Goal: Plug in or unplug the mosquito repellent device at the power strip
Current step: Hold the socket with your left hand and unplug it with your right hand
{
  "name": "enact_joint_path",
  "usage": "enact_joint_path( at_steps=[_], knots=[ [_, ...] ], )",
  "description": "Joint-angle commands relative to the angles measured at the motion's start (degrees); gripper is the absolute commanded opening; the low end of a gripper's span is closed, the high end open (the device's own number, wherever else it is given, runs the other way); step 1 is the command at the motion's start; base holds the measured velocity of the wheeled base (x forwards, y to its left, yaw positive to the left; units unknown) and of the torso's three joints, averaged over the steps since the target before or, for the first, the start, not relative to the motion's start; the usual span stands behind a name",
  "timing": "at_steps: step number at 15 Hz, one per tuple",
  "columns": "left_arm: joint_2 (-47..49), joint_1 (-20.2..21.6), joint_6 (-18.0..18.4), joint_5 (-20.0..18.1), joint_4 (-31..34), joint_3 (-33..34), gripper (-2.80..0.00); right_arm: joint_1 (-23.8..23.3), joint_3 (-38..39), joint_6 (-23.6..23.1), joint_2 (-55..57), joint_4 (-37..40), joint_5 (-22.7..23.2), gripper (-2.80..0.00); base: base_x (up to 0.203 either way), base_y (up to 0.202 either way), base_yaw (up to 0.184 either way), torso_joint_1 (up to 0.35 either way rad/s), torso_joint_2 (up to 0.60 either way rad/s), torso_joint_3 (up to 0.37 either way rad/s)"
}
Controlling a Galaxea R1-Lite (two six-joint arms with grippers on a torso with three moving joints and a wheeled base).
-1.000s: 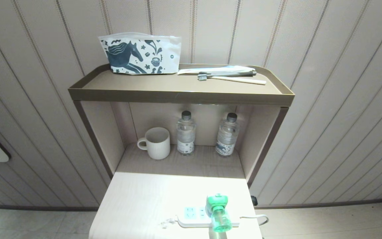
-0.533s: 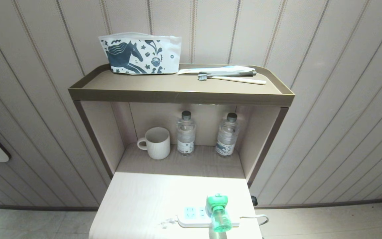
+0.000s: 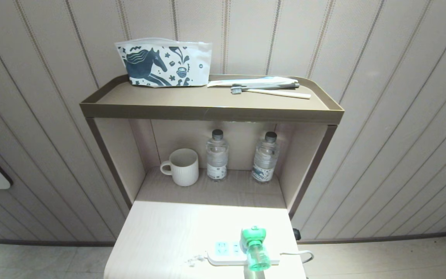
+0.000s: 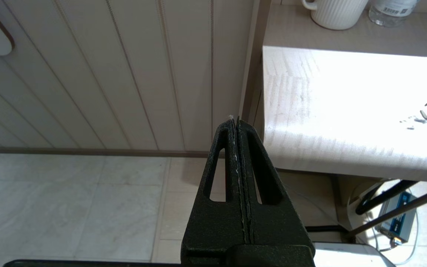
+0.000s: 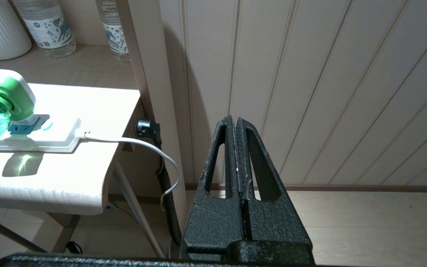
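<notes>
Mosquito repellent device (image 3: 254, 248) sits at the lower centre-right of the head view, its white-and-green head seated on the power strip (image 3: 223, 254), green bottle tipped toward the camera. It appears plugged in, so the step in hand is judged to be unplugging, not yet begun. The strip lies along the near edge of the tabletop (image 3: 168, 232), its white cord (image 3: 298, 254) running off to the right.

Neither arm shows in the head view. Left gripper (image 4: 237, 120) hangs beside the tabletop over the floor, fingers pressed together, holding nothing. Right gripper (image 5: 234, 120) hangs off the tabletop's other side, in front of the panelled wall, fingers likewise pressed together and empty; in its view the device is at the far left, well apart from it.

Recommendations for the step:
- The right gripper is the nearer to the device and is the likely one to work; its fingers must spread before the approach.
- Grip the rigid white head, not the bottle, which may twist or slip.
- Pull straight out along the plug's line; a slanted pull would likely drag or lift the light strip.
- The left gripper could press the bare end of the strip to keep it down.
- The strip lies close to the edge: a sideways shove risks pushing it off.

Mug (image 3: 182, 167) and two water bottles (image 3: 217, 155) in the recess behind stand clear of the work.
</notes>
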Motion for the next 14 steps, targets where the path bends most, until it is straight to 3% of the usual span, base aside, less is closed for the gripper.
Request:
enact_joint_path(
  at_steps=[1,3,14],
  knots=[
    [0.1,0.0,0.0,0.0,0.1,0.0,-2.8,0.0,0.0,0.0,0.1,0.0,0.0,-2.8,0.0,0.0,0.0,0.0,0.0,0.0],
    [0.1,0.0,0.0,0.0,0.1,0.0,-2.8,0.1,0.1,-1.5,0.2,-0.1,0.0,-2.8,0.0,0.0,0.0,0.0,0.0,0.0],
    [0.1,0.0,0.0,0.1,0.1,0.0,-2.8,0.1,0.1,-0.6,0.3,0.2,-0.1,-2.8,0.0,0.0,0.0,0.0,0.0,0.0]
  ],
)
